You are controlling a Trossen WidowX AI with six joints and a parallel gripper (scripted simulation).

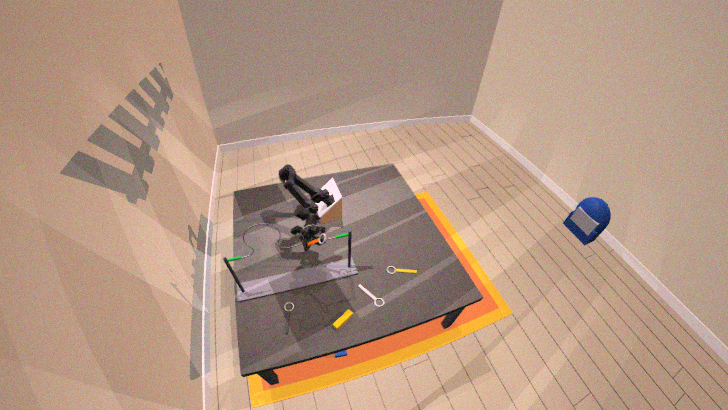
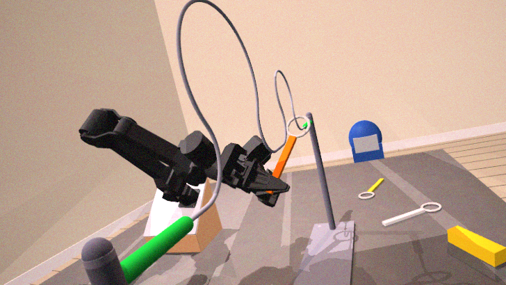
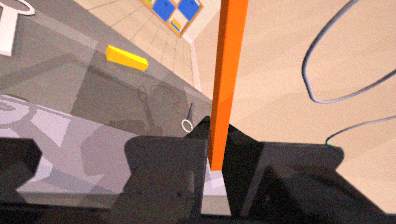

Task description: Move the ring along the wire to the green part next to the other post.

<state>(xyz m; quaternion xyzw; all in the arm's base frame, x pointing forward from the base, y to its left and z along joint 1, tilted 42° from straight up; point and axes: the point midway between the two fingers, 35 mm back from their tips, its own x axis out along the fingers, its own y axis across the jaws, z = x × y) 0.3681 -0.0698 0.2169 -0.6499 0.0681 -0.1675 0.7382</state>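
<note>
The white ring (image 1: 321,238) (image 2: 288,124) sits around the green wire end (image 1: 342,235) (image 2: 306,124) at the top of the right post (image 1: 349,250) (image 2: 321,176). Its orange handle (image 1: 314,241) (image 2: 285,153) (image 3: 227,75) slants down from the ring to my gripper (image 1: 309,238) (image 2: 273,189) (image 3: 216,165), which is shut on the handle's lower end. The thin grey wire (image 1: 253,230) (image 2: 212,117) (image 3: 320,95) loops in front of and above my arm. It runs to the other green end (image 1: 234,258) (image 2: 156,247) on the left post (image 1: 234,277) (image 2: 101,260).
Both posts stand on a grey baseplate (image 1: 295,280) (image 2: 332,244) on the dark table (image 1: 407,219). A cardboard wedge (image 1: 331,206) (image 2: 183,230) sits by the arm's base. Loose on the table are spare rings (image 1: 402,270) (image 2: 410,212) (image 3: 187,124) and a yellow block (image 1: 342,318) (image 2: 474,245) (image 3: 127,57).
</note>
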